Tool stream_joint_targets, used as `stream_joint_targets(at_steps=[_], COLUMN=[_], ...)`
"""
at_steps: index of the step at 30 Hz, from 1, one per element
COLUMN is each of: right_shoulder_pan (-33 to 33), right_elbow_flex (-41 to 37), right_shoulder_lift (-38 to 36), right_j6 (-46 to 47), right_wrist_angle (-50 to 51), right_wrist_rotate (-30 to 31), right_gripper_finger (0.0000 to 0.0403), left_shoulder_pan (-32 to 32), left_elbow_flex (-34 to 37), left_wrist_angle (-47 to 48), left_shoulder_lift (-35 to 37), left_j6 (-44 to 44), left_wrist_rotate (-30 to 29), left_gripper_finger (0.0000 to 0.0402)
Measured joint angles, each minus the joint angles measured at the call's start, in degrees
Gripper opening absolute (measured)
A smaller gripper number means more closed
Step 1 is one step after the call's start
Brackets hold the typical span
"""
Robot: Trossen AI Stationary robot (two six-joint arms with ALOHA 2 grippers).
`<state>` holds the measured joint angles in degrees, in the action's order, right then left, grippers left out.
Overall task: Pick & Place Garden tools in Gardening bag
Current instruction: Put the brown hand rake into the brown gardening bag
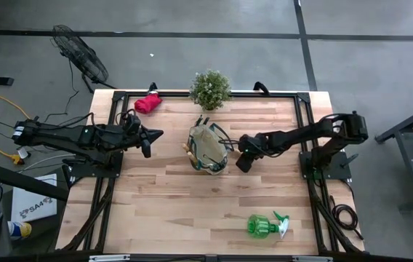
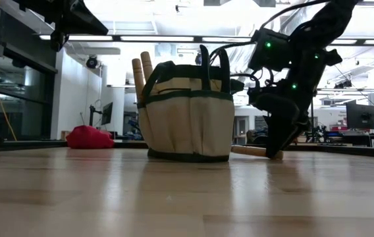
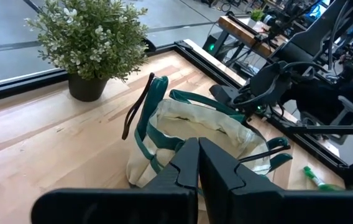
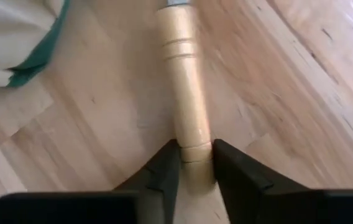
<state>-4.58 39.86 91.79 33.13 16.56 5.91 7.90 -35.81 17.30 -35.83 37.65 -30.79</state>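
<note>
Trowel [image 4: 184,93] pinched by right tool [image 4: 195,163], gardening bag [image 1: 208,148] just beside

Wooden table [image 1: 163,204]: bag [image 1: 208,149], plant [image 1: 210,90], spray bottle [image 1: 265,225], glove bundle [image 1: 147,102].

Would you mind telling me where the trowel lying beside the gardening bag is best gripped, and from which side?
Grip the trowel at the free end of its wooden handle, from above. It lies flat on the table beside the gardening bag, its metal end toward the bag, so only the far end leaves room. The round handle suits fingers across its width. The right gripper already straddles that end.
</note>
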Motion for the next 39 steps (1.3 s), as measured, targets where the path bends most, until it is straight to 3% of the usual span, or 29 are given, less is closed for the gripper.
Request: stream_joint_targets(at_steps=[3,10,20,24,33,39], right_shoulder_pan=[-1.11,-2.66,-1.45,0.13,3.3,3.85], right_elbow_flex=[0.02,-0.38,-0.14,1.62,9.31,10.29], right_shoulder_lift=[0.0,-4.55,-22.34,-30.49,-40.53,-39.64], right_j6=[1.64,7.58,15.32,17.88,24.14,27.99], right_wrist_angle=[0.96,7.02,22.19,28.0,26.28,9.65], right_wrist_rotate=[-2.02,-9.01,-14.74,-15.23,-11.32,-16.69], right_gripper_finger=[0.0053,0.0049,0.0049,0.0049,0.0049,0.0049], left_shoulder_pan=[0.0,0.0,0.02,0.0,0.0,0.02], left_elbow_flex=[0.0,-0.02,-0.02,-0.04,-6.46,-14.99], left_wrist_angle=[0.0,0.0,-1.84,-7.35,-12.23,-13.61], left_shoulder_lift=[0.0,0.0,-0.02,-0.32,-7.22,-17.82], left_j6=[0.13,0.09,-3.85,-7.55,-21.88,-50.34], left_wrist_rotate=[0.0,1.78,6.41,7.52,7.38,7.41], left_gripper_finger=[0.0005,0.0005,0.0005,0.0005,0.0005,0.0005])
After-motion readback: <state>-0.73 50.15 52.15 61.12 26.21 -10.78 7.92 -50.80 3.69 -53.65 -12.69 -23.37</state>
